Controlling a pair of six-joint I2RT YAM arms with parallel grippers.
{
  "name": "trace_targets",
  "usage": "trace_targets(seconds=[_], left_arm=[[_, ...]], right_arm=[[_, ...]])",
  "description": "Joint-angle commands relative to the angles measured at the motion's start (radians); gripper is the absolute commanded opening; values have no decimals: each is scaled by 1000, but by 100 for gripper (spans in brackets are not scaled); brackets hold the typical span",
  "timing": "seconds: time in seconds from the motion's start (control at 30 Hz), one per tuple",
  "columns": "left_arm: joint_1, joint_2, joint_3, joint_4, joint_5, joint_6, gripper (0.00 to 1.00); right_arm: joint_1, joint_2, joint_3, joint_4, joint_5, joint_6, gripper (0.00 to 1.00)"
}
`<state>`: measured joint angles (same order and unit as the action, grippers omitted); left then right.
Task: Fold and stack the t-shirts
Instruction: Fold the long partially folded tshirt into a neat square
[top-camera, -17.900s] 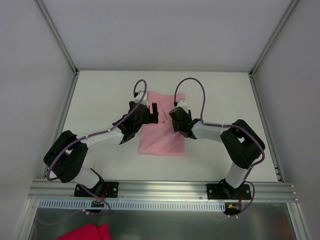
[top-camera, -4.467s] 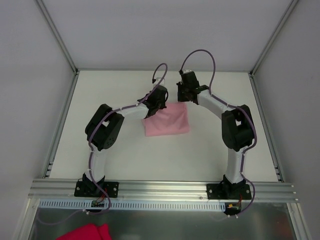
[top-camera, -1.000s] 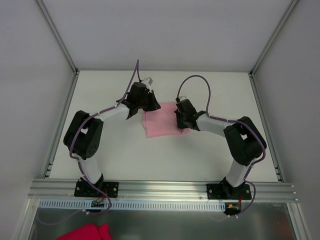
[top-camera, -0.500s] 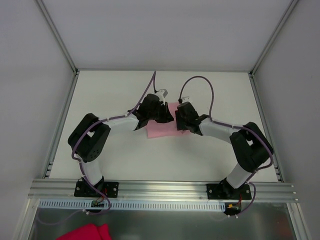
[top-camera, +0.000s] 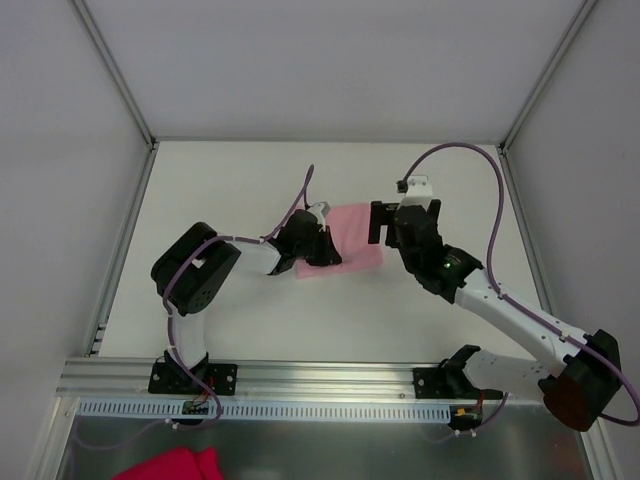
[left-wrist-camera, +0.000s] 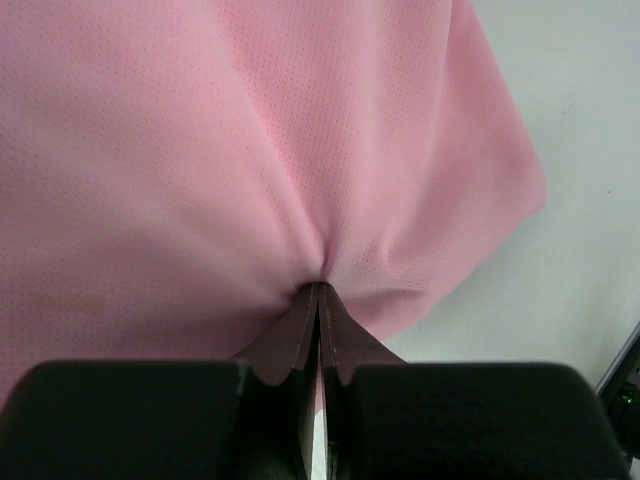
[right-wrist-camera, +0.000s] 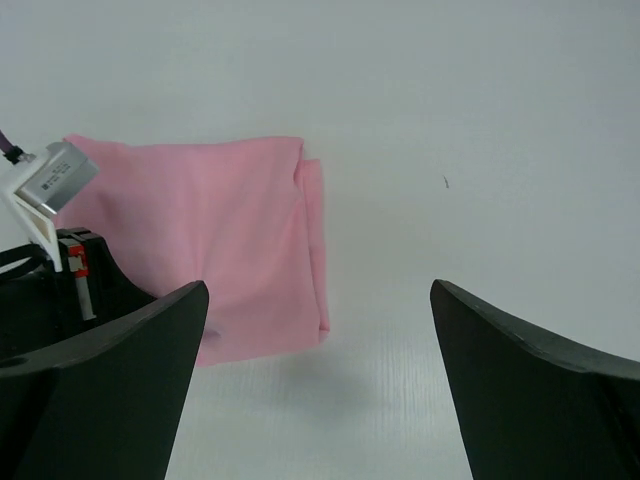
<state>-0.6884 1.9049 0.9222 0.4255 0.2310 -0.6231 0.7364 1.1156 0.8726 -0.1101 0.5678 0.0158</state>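
Showing a crumpled deep magenta cloth (top-camera: 170, 466) lying past the near edge of the flat white table (top-camera: 220, 190), beyond the ribbed aluminium rail (top-camera: 330, 378) and well apart from everything on the table top. Covering the left edge of the plain pale pink t-shirt (top-camera: 352, 237) with the black left gripper (top-camera: 318, 247) in the top view.

Pinching a gathered ridge of the pink fabric between the left fingers (left-wrist-camera: 295, 335), pressed tight together, with creases fanning out from the pinch. Holding the black right gripper (top-camera: 403, 222) spread wide and gripping nothing, hovering above the table's middle, just off the shirt's right edge.

Lying folded into a compact rectangle near the table's middle, flat on the white surface. Showing stacked layer edges along the right side in the right wrist view, and looking smooth apart from the pull lines.
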Motion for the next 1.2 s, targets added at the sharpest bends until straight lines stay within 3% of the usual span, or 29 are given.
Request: trace_targets(seconds=[0.0, 0.07, 0.13, 0.17, 0.2, 0.27, 0.33, 0.43, 0.67, 0.8, 0.9, 1.17], left_arm=[[-14, 19, 0, 33, -13, 5, 0], [-14, -13, 18, -3, -45, 17, 0], [-14, -52, 38, -37, -64, 40, 8], [-14, -69, 44, -51, -80, 49, 18], [-14, -85, 53, -82, -93, 69, 47], [-14, -147, 95, -125, -119, 100, 71], [-14, -214, 144, -197, -171, 121, 87], [-14, -326, 178, -277, -254, 158, 95], [30, -573, 93, -327, -368, 178, 99], [180, -710, -54, -286, -323, 129, 99], [245, -754, -109, -269, -265, 120, 99], [344, -849, -241, -266, -283, 119, 99]], right_arm=[[-2, -13, 3, -85, 93, 3, 100], [-2, -8, -1, -92, 104, 4, 100], [0, -13, -15, -85, 122, 3, 100], [0, -19, -20, -85, 127, 0, 100], [0, -25, -24, -74, 127, -5, 100], [-2, -48, -34, -68, 129, -7, 100], [0, -68, -46, -62, 132, -8, 100], [-2, -109, -63, -43, 135, -36, 100], [-48, -77, -69, 1, 86, -25, 100], [-172, -54, -78, 13, -48, 29, 100], [-189, -45, -72, 12, -57, 24, 100], [-224, -30, -78, 9, -74, 24, 100]])
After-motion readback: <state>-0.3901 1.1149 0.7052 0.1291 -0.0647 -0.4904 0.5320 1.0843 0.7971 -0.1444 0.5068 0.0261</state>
